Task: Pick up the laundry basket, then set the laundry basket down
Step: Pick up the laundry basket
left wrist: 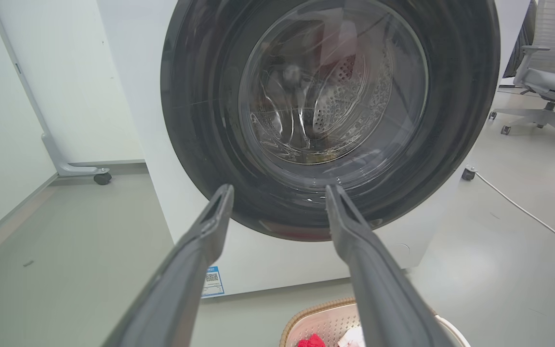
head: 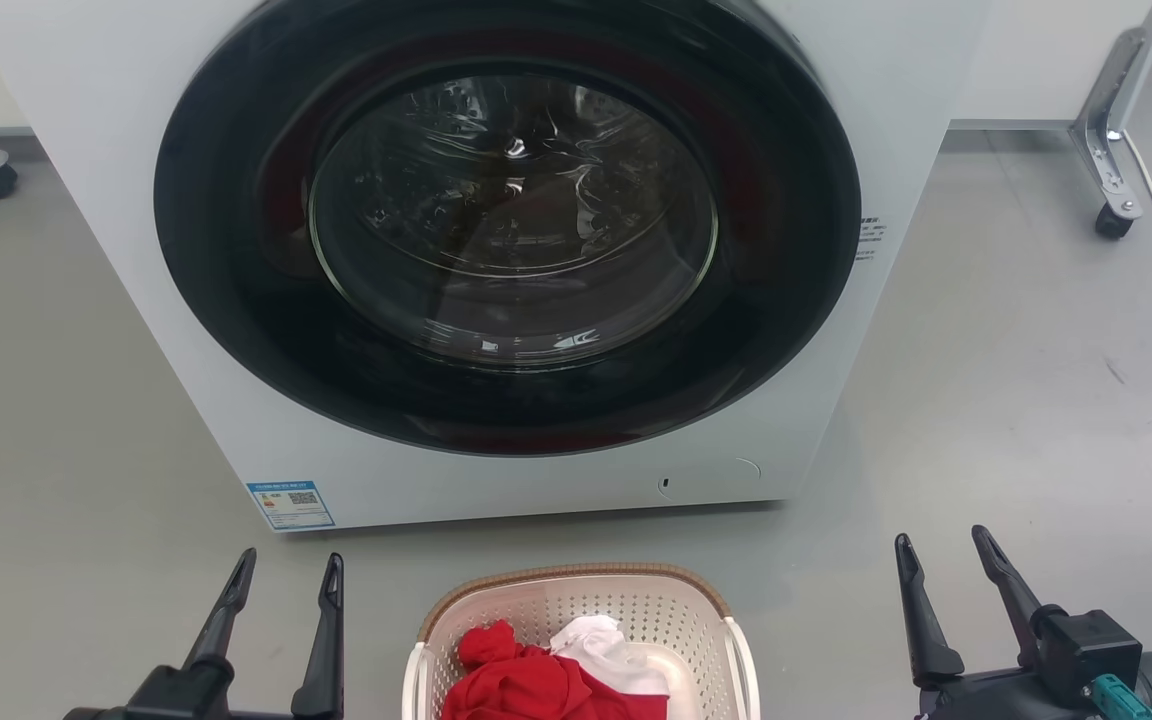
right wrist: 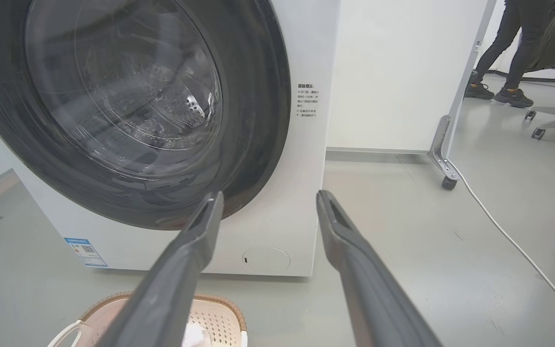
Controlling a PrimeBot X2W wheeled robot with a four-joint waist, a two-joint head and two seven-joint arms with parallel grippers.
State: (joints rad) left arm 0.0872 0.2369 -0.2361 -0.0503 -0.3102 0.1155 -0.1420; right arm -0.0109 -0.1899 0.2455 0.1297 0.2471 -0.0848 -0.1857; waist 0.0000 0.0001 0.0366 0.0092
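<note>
Fingers [head: 321, 640] of the left gripper [head: 290, 558] stand spread apart with nothing between them, at about 7 o'clock in the head view. The right gripper [head: 941, 537], at about 5 o'clock, is likewise parted and holds nothing. Between the two, at 6 o'clock and clear of both, sits the laundry basket [head: 576, 573] on the grey floor [head: 1016, 400], its near end cut off by the bottom edge. Inside it lie a red cloth [head: 516, 685] and a white cloth [head: 606, 648], the white one at 2 o'clock from the red and touching it.

At 12 o'clock from the basket stands a white washing machine [head: 511, 220] with its round dark door closed. In the left wrist view the basket [left wrist: 306, 315] shows at 6 o'clock, partly behind one finger; in the right wrist view it [right wrist: 219, 308] lies at 7 o'clock below the machine. A person's legs [right wrist: 513, 48] stand at 2 o'clock in that view, beyond a white panel on castors [right wrist: 393, 72].
</note>
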